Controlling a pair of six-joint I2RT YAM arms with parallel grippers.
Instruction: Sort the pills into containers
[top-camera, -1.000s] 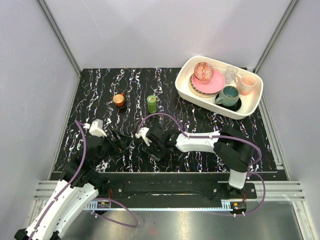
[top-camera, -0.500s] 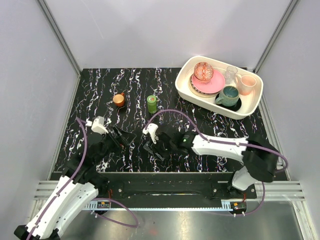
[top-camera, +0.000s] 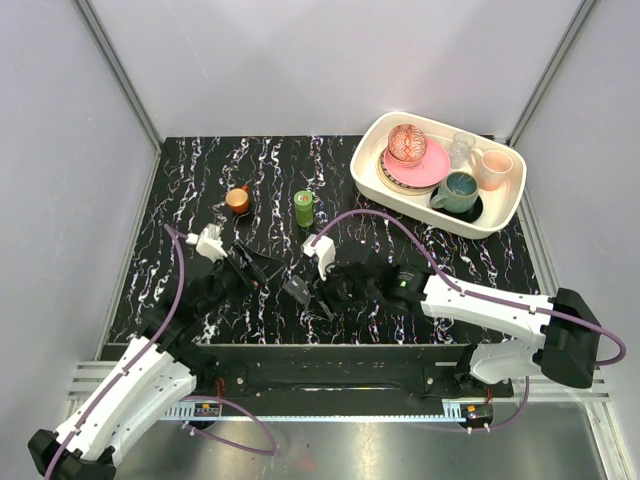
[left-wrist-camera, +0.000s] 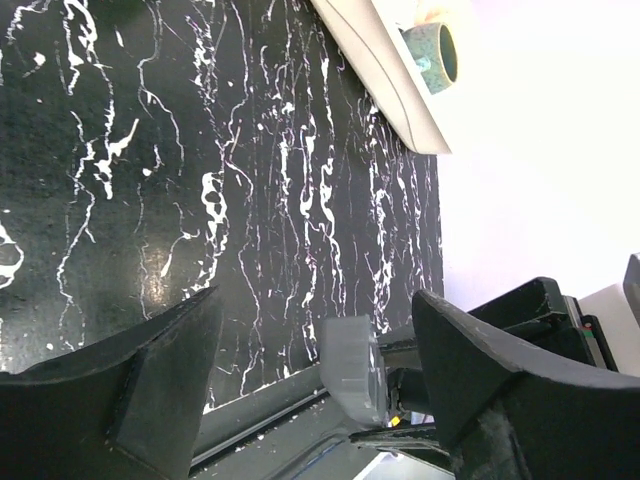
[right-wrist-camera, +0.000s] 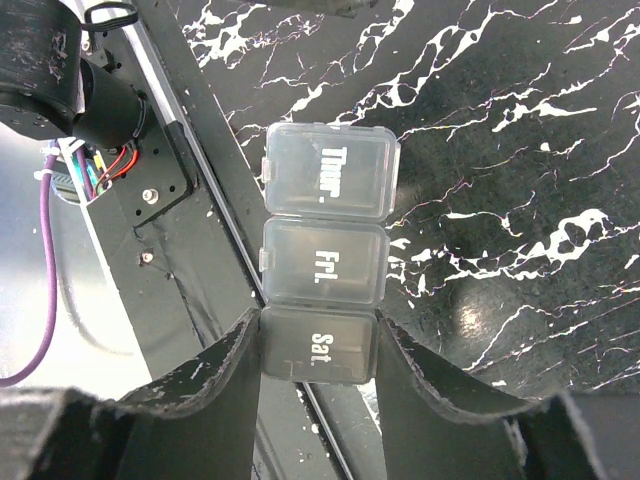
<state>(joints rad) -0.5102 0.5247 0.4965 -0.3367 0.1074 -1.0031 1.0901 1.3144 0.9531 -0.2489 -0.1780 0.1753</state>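
Across the whole floor of the top view, a black marble-patterned counter (top-camera: 200, 180) veined with white is seen. At its far right corner a white rectangular plastic tray (top-camera: 357, 165) is set, and it is loaded with a pink plate (top-camera: 432, 165), a red patterned bowl (top-camera: 407, 142), a teal ceramic mug (top-camera: 458, 190), a pale pink mug (top-camera: 495, 165) and a clear glass (top-camera: 462, 148).

Both white arms are stretched towards the near middle of the counter, and their claws are brought close together there.

A small green cylindrical bottle (top-camera: 303, 207) is stood upright near the counter's centre, and a small orange cup (top-camera: 238, 199) is placed to its left, well apart from the tray.

The left claw (top-camera: 265, 270) (left-wrist-camera: 318, 310) is spread wide, and nothing is held between its dark fingers. One end of the pill box is seen just beyond them in the left wrist view.

The right claw (top-camera: 315, 293) (right-wrist-camera: 318, 345) is pinched on the small smoky translucent pill box (right-wrist-camera: 325, 270) (top-camera: 297, 290) (left-wrist-camera: 350, 368), a strip of three square compartments marked "Thur.", "Fri." and "Sat." in white. The "Sat." end is gripped from both sides, and the other two compartments are left projecting past the fingertips. The box is located between the two claws, over the counter's near edge; it is lifted off the counter.
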